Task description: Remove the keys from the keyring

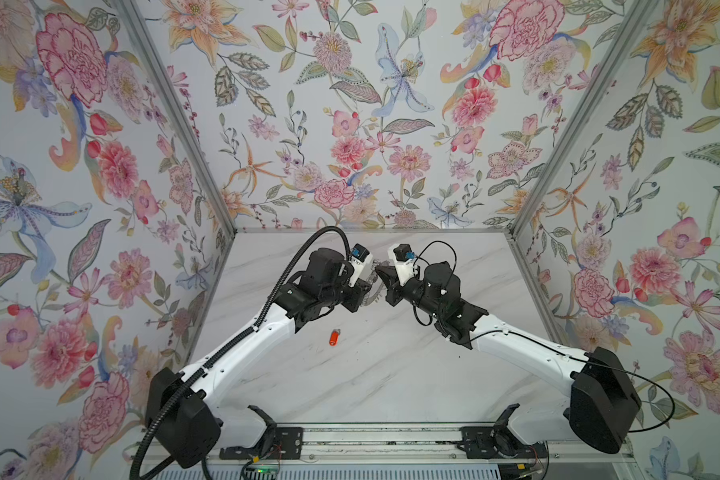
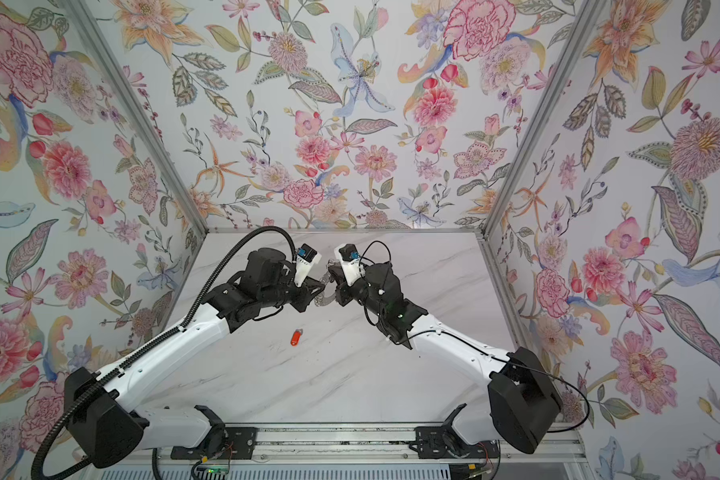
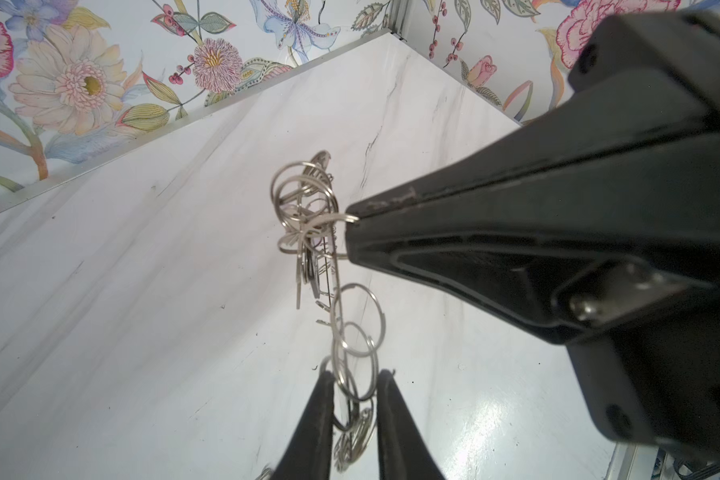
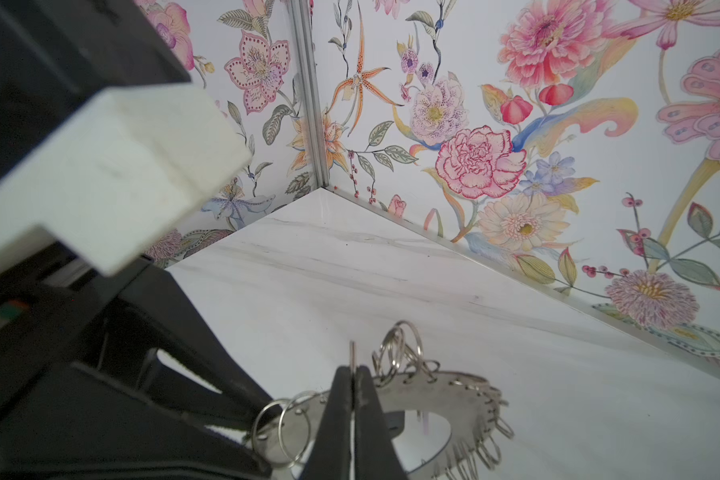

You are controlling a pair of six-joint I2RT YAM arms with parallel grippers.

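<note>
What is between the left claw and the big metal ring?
Small wire loops. The left gripper has wire loops of the keyring between its fingers; the right gripper pinches the ring from the other side.

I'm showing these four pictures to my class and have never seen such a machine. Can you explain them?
It is two robot arms on a table, each ending in a claw. Two pictures look down from above; two come from cameras on the wrists. The right claw is shut on a loop of the keyring, held above the table. The left claw has its fingers either side of other loops; whether they pinch is unclear. An orange fob lies loose on the table.
</note>
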